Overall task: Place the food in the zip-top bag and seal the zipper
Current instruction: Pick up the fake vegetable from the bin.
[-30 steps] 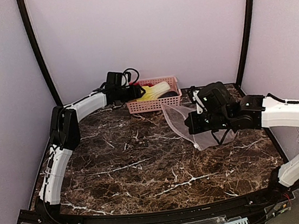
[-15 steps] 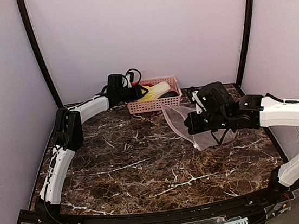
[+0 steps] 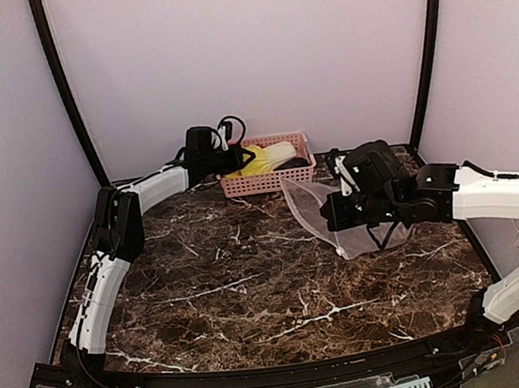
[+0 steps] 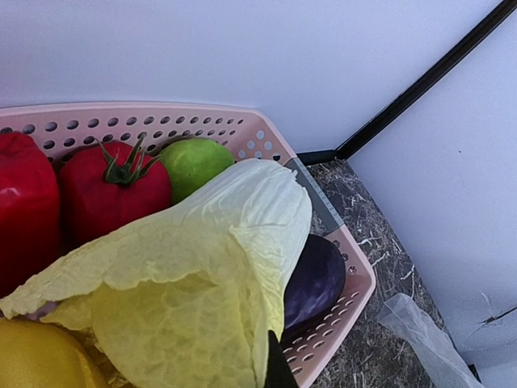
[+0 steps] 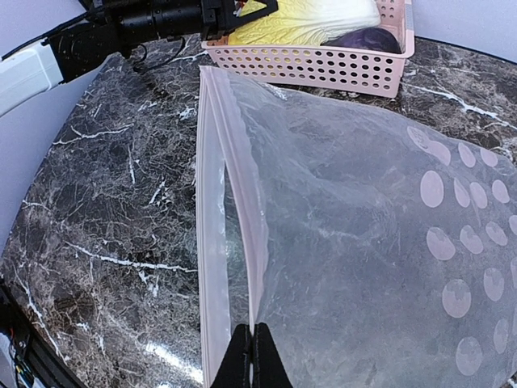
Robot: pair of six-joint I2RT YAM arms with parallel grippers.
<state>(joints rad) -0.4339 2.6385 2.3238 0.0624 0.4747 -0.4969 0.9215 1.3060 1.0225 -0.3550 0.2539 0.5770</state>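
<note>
The food lies in a pink basket (image 4: 356, 277): a yellow-green cabbage (image 4: 202, 275) on top, a red pepper (image 4: 24, 210), a tomato (image 4: 113, 194), a green round piece (image 4: 194, 162) and a yellow piece (image 4: 32, 356). My left gripper (image 3: 239, 161) reaches into the basket (image 3: 267, 182) and is shut on the cabbage (image 3: 269, 158); only one black fingertip (image 4: 277, 365) shows under the leaf. The clear dotted zip-top bag (image 5: 363, 242) lies right of the basket. My right gripper (image 5: 253, 356) is shut on the upper lip of its mouth. The zipper (image 5: 212, 202) stands parted.
A purple eggplant (image 4: 317, 279) lies under the cabbage against the basket's right wall. The basket stands against the back wall. Black frame posts (image 3: 424, 51) rise at both back corners. Dark marble table (image 3: 243, 291) stretches in front of the bag (image 3: 313, 208).
My left gripper's jaws have closed on the cabbage leaf, and that arm has edged slightly toward the basket. The right arm and the bag have not moved.
</note>
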